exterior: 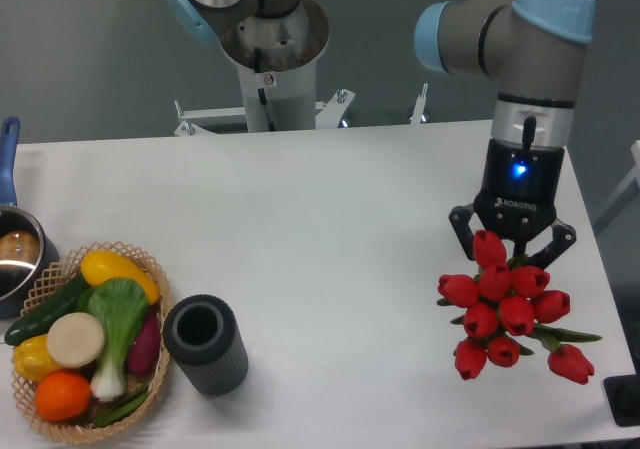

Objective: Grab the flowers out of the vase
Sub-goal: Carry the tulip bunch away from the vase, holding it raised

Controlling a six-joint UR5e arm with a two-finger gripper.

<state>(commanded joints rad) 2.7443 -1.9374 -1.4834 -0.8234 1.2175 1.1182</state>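
Gripper (511, 259) at flowers (506, 314), which are up off the table (jaw state unclear).

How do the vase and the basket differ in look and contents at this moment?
The vase is a dark grey ribbed cylinder; the basket is light woven wicker, wider and shallower. The vase's mouth shows nothing inside, the flowers being far right at the gripper; the basket is heaped with vegetables. Both stand side by side at the table's front left.
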